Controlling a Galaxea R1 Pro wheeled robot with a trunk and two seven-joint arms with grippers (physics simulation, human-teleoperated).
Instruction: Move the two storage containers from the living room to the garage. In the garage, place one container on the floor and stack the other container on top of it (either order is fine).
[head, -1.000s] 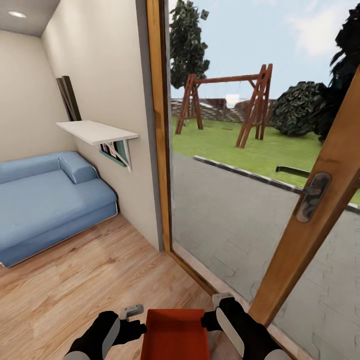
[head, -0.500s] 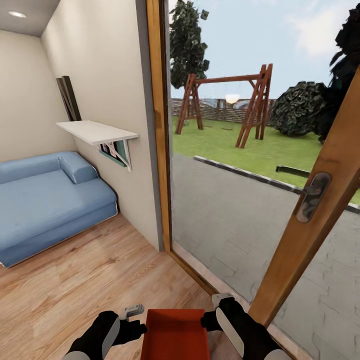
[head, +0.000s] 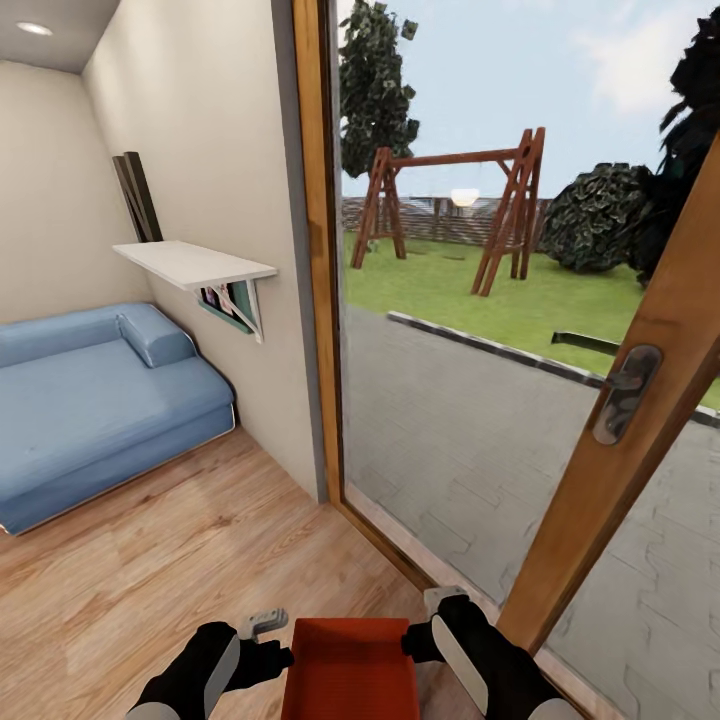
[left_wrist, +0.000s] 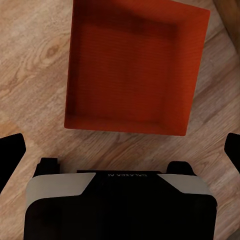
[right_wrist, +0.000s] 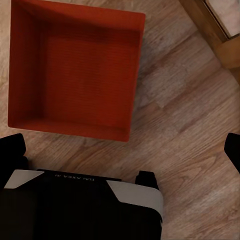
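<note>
The task looks to be at an early stage: the scene is the living room, with its light wood-plank flooring (head: 170, 560), a blue sofa (head: 95, 395) against the beige wall and a wood-framed glass door (head: 620, 400) giving onto a yard with a swing frame (head: 455, 205), and nothing of the garage is in sight. One storage container (head: 350, 670) lies on the planks directly in front of the robot, close to the door's threshold, between the two arms; I judge it is not yet lifted, since both wrist views show it lying flat on the wood below the grippers with floor visible all round it. Carrying this one to the garage, fetching the second and stacking the pair all remain to be done. The left gripper (head: 268, 622) hovers just beside the container's left wall and the right gripper (head: 440, 605) just beside its right wall; in each wrist view the dark fingertips sit far apart at the picture's edges, so both stand spread wide with nothing between them. The container (left_wrist: 135, 67) is a red-orange rectangular bin without a lid, empty, with thin smooth walls and a flat, finely textured bottom (right_wrist: 75, 70); it sits upright and open side up
</note>
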